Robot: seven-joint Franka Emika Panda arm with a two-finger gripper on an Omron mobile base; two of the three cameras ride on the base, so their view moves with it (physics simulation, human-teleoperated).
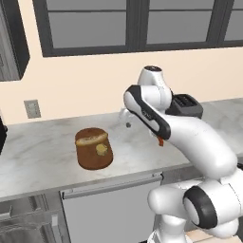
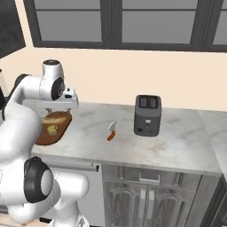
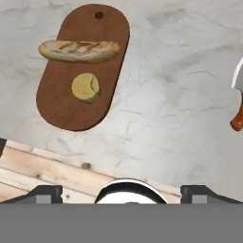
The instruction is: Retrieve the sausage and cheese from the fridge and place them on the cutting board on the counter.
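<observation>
Two foods are lying on the board (image 3: 66, 102), which is sitting on the counter (image 3: 180, 95): the sausage (image 3: 79, 50) across its upper part, the cheese (image 3: 86, 88) just below, apart from it. I'm holding the gripper (image 3: 121, 192) above the counter edge, fingers (image 3: 43, 193) spread wide, gripping nothing. A knife (image 2: 111, 131) is resting beside the toaster (image 2: 147, 115).
</observation>
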